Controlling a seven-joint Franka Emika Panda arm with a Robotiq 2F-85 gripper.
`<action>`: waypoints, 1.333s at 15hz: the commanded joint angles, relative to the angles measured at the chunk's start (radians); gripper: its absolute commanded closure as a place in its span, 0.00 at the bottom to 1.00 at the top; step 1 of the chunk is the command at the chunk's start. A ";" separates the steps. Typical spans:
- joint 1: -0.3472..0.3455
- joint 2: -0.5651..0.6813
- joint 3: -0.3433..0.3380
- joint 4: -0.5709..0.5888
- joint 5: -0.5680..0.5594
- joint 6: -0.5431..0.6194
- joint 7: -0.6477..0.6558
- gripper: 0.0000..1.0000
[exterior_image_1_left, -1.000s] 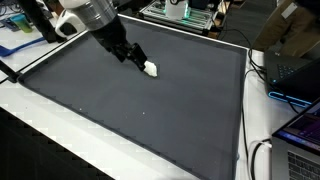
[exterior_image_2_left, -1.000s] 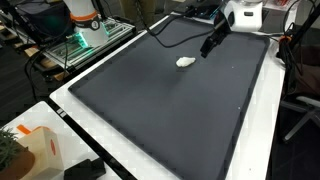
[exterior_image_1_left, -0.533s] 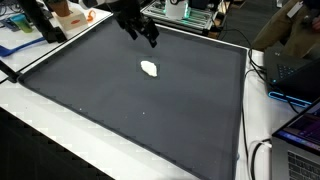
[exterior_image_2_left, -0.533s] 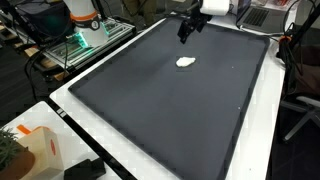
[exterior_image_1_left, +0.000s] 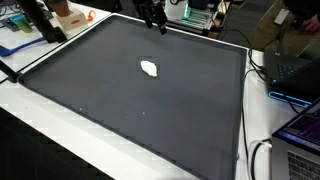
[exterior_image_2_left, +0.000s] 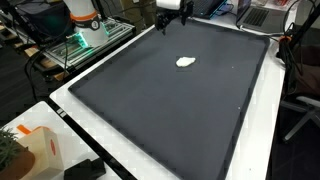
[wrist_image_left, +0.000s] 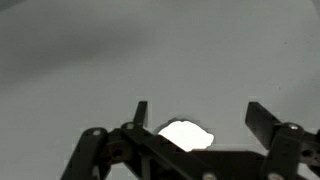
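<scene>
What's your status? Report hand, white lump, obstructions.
Status: hand open, empty, high above mat. On mat, white lump, apart from hand. Nothing between them.

Two black, flat-tipped fingers (wrist_image_left: 260, 120)

Matt dark grey mat (exterior_image_1_left: 150, 120), even and fine-grained, like rubber or felt; cannot tell which. Smooth white counter (exterior_image_1_left: 45, 135) showing at 7 o'clock, faintly glossy, like laminate. Near the middle, a matt, soft, crumpled-looking white lump (exterior_image_1_left: 150, 68). At 12 o'clock, a black claw (exterior_image_1_left: 158, 24), matt and hard like plastic or coated metal.
</scene>
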 joint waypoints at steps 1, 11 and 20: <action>-0.011 -0.036 0.003 -0.042 0.000 0.010 -0.013 0.00; -0.009 -0.191 0.013 -0.258 -0.012 0.003 -0.052 0.00; 0.089 -0.456 0.066 -0.454 0.306 -0.164 -0.226 0.00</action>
